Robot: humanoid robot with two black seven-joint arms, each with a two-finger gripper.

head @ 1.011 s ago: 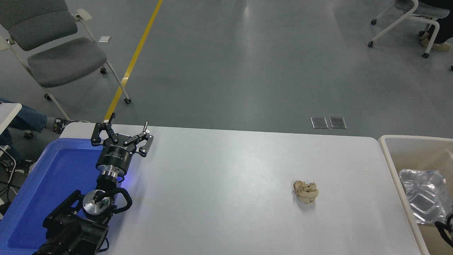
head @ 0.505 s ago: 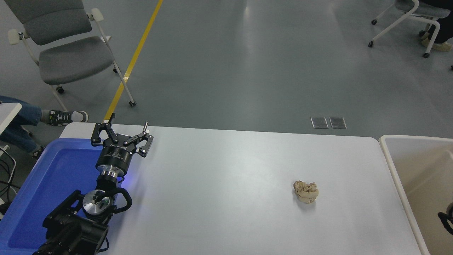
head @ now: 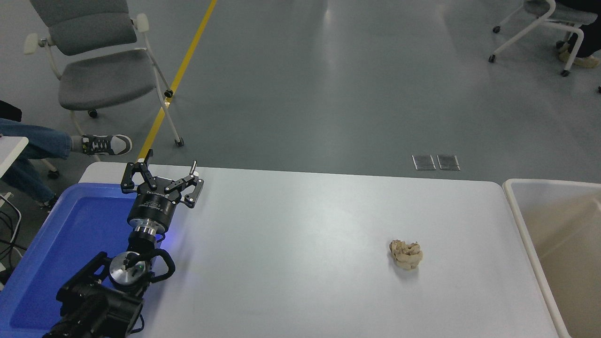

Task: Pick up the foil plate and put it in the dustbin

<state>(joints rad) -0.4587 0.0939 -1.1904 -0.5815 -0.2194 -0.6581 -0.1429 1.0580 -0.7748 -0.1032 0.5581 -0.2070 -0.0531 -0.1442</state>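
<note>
Gone from sight is your foil plate: a second ago it lay shining inside the dustbin (head: 554, 225) at the right, with a sliver of the right arm at the bin's near edge, and now neither shows. You see only the bin's beige inside and off-white rim, so the plate has most likely dropped lower in the bin, below what this view catches; you cannot confirm exactly where it rests. The right gripper is out of view, so its jaws tell you nothing.

Your left gripper (head: 162, 176) sits parked at the near left, over the edge of the blue tray (head: 56, 253), jaws spread wide and holding nothing. It hasn't budged.

On the white surface (head: 300, 263), the crumpled beige paper wad (head: 406, 254) lies alone, right of centre, well apart from the bin. At the far left a person's leg and shoe (head: 101, 144) have swung further in beside the grey chair (head: 101, 70).

By the look of things your job is done: plate binned, arm withdrawn, nothing left but to settle.
</note>
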